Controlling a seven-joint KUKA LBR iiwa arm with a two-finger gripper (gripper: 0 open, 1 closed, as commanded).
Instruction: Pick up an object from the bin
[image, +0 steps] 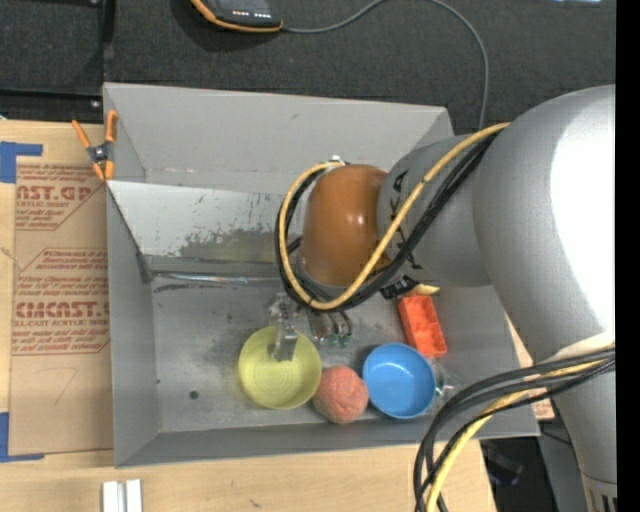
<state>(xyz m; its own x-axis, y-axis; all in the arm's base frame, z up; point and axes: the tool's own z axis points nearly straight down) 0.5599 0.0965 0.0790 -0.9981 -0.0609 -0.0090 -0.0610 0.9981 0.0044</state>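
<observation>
Pincer (288, 336) hovers at the twelve o'clock rim of your yellow bowl (270, 380), six o'clock in the bin (190, 320); released or clenched, you can't tell. Pink ball (343, 394) crowds its three o'clock side, so that rim looks the freer hold.

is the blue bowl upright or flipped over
Upright: the blue bowl shows its rim and hollow inside facing up.

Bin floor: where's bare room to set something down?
Bare: the floor between the left wall and the yellow bowl, running up to the back wall. Crowded: front right, where pink ball, blue bowl and orange block sit close beside it, gripper over the yellow bowl.
</observation>
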